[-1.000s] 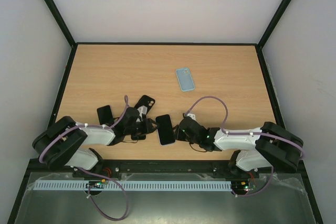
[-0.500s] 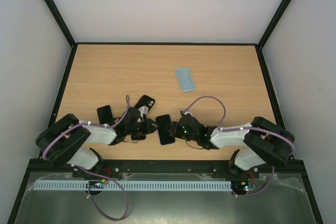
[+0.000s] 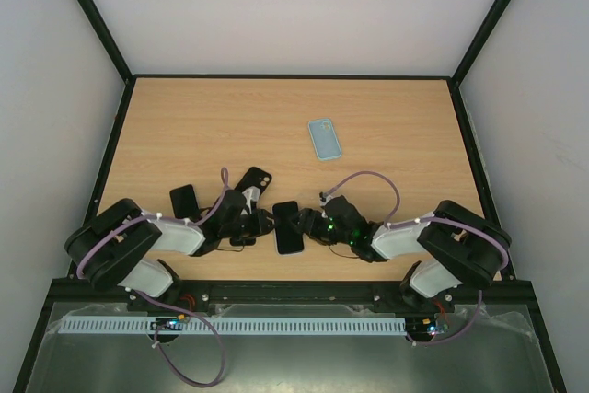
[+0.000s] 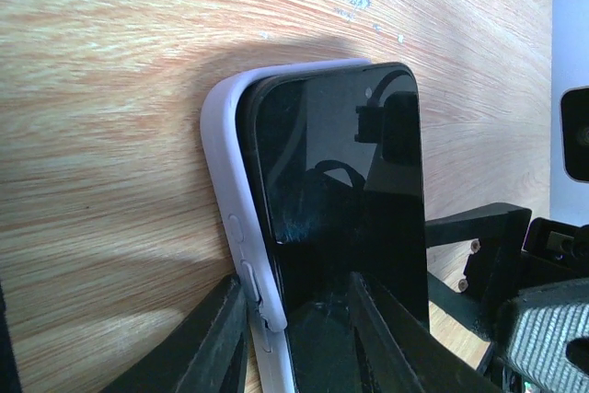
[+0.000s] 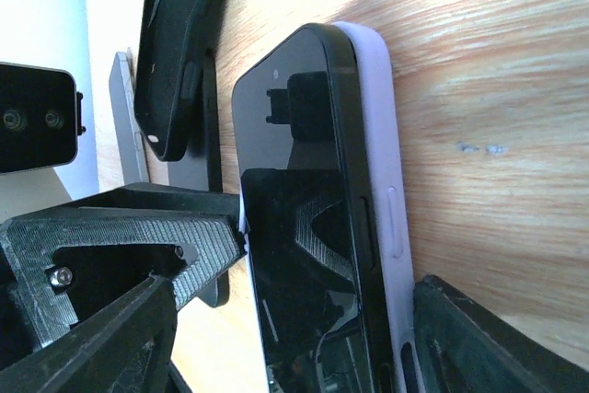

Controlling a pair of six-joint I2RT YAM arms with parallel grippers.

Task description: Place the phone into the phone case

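While the phone (image 3: 288, 226), lying near the table's near edge and partly seated in its pale case (image 4: 225, 227), is being clamped from both sides by the left gripper (image 3: 260, 221) and right gripper (image 3: 308, 225), its slick, rigid glass is being judged best held by the edges.

A blue case (image 3: 324, 139) lies apart from two dark phones (image 3: 255, 181).

Table: light wood-grain table (image 3: 212, 126) filling the middle of the top view, edged in black.
Walls: plain white panels (image 3: 294, 6) at top, left and right.
Frame: black posts (image 3: 90, 14) in the upper corners.
Light: even, soft shadows.
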